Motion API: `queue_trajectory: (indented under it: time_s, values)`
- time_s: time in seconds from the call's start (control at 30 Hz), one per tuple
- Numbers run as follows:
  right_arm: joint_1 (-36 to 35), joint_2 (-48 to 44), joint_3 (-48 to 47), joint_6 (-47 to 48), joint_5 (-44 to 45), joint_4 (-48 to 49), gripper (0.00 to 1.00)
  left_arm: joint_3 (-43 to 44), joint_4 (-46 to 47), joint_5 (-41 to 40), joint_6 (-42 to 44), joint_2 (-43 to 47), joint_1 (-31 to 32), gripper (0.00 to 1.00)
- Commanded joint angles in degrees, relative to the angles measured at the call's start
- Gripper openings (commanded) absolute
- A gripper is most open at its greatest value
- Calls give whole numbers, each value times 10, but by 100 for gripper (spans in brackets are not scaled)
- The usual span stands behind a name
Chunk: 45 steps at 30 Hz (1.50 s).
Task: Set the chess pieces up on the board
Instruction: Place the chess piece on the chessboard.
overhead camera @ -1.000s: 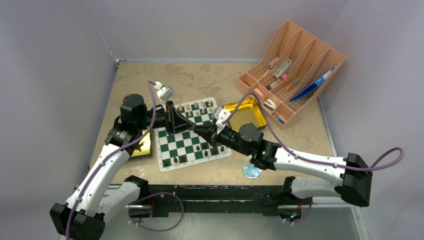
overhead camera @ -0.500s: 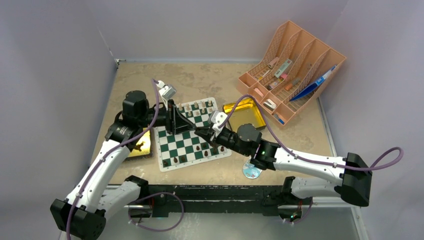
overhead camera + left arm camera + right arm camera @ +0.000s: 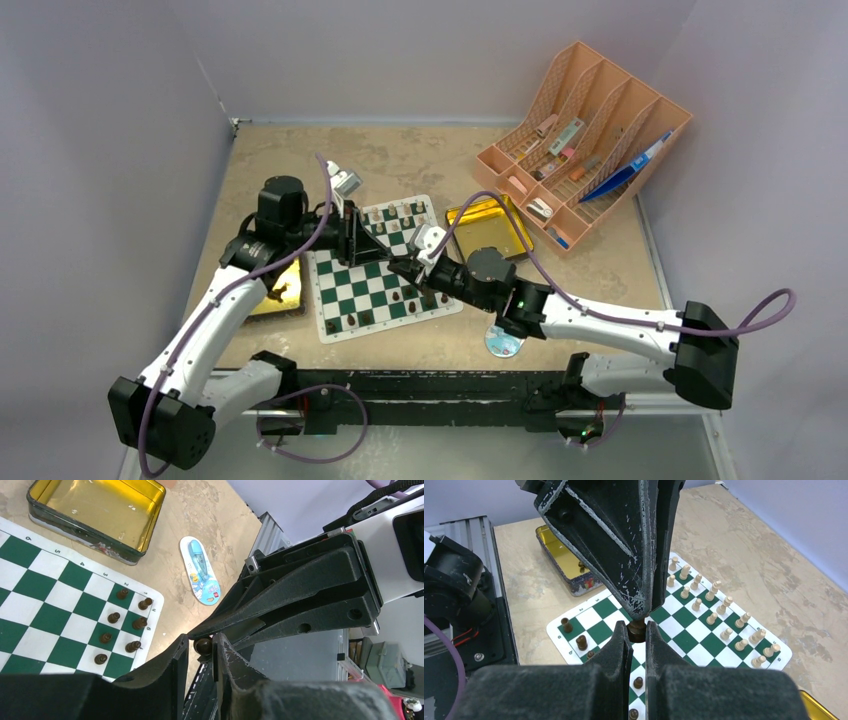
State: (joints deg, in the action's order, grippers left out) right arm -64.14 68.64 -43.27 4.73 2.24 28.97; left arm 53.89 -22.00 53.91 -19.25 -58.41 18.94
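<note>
Handover judged in progress, mid-frame above the board [image 3: 345, 300]. The dark piece [image 3: 637, 628] is pinched in the closed right gripper [image 3: 637, 636]. The left gripper [image 3: 200, 647] is slightly parted, flanking it. Only one firm grip should be kept, with the piece held upright.

Honestly we just see a shiny gold metal tin [image 3: 100, 510], matt board [image 3: 30, 595], smooth chess pieces [image 3: 140, 623] and a matt stone-look table [image 3: 170, 540].
</note>
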Motion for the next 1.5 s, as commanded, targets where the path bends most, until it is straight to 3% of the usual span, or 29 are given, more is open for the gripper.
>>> queue_trajectory:
  time_s: [0.0,0.1,0.2,0.33,0.47,0.63,0.77,0.93,1.1,1.47]
  values:
    - [1,0,-16,3,6,22,0,26,-7,8,31,3,2,19]
    - [1,3,-17,1,8,18,0,26,-8,7,33,4,2,0]
    - [1,0,-16,-7,24,17,5,24,-10,-3,35,6,2,0]
    - [1,-4,-20,-41,45,-3,39,22,-11,-38,44,12,2,0]
    - [1,-31,-19,-91,58,-40,71,25,-29,-128,56,5,3,0]
    - [1,-101,12,-134,79,-62,97,32,-63,-249,63,-17,18,0]
    - [1,-171,30,-159,99,-100,99,26,-60,-359,41,-24,62,0]
    - [1,-255,69,-171,152,-78,99,-24,-15,-474,-15,-26,119,0]
    - [1,-294,73,-181,171,-88,99,-75,-20,-598,-77,-6,162,0]
    - [1,-305,77,-182,188,-93,99,-170,8,-675,-187,-13,220,0]
